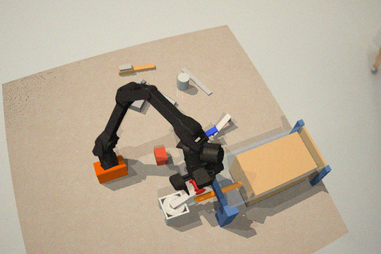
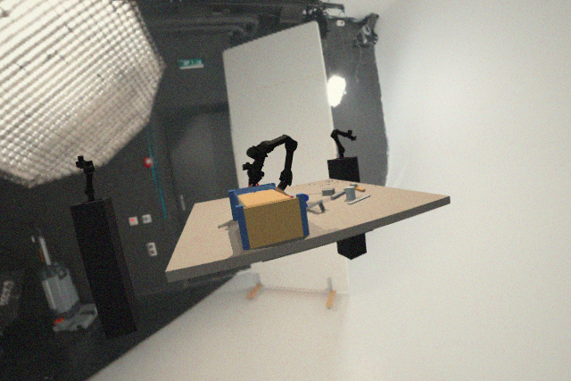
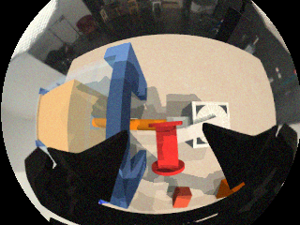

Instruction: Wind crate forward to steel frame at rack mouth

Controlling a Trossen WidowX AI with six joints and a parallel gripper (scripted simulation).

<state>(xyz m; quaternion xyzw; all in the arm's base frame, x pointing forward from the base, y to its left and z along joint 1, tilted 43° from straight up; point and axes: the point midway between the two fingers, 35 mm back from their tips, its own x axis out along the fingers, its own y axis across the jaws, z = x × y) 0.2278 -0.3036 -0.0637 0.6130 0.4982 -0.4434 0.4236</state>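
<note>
The tan crate (image 1: pixel 274 162) (image 2: pixel 269 219) (image 3: pixel 59 119) sits flat inside the clear-panelled cubby (image 1: pixel 246 148). A small gap shows between its front and the blue frame (image 1: pixel 222 206) (image 3: pixel 122 88) at the mouth. An orange strap (image 1: pixel 229 187) (image 3: pixel 99 123) runs from the crate through the frame toward the white winch (image 1: pixel 175 208) (image 3: pixel 209 115). A red spool-shaped grip stands on the end of the white crank arm on the winch. My gripper (image 1: pixel 191 184) (image 3: pixel 165 130) is open just above it, a finger on each side, not touching it.
A red block (image 1: pixel 161 155) (image 3: pixel 183 195) lies near the arm's orange base (image 1: pixel 110 169). A blue-handled tool (image 1: pixel 217 127), a grey cylinder (image 1: pixel 183 81), a grey bar (image 1: pixel 196 81), an orange-handled tool (image 1: pixel 135 68) and a grey block (image 1: pixel 137 105) lie farther back.
</note>
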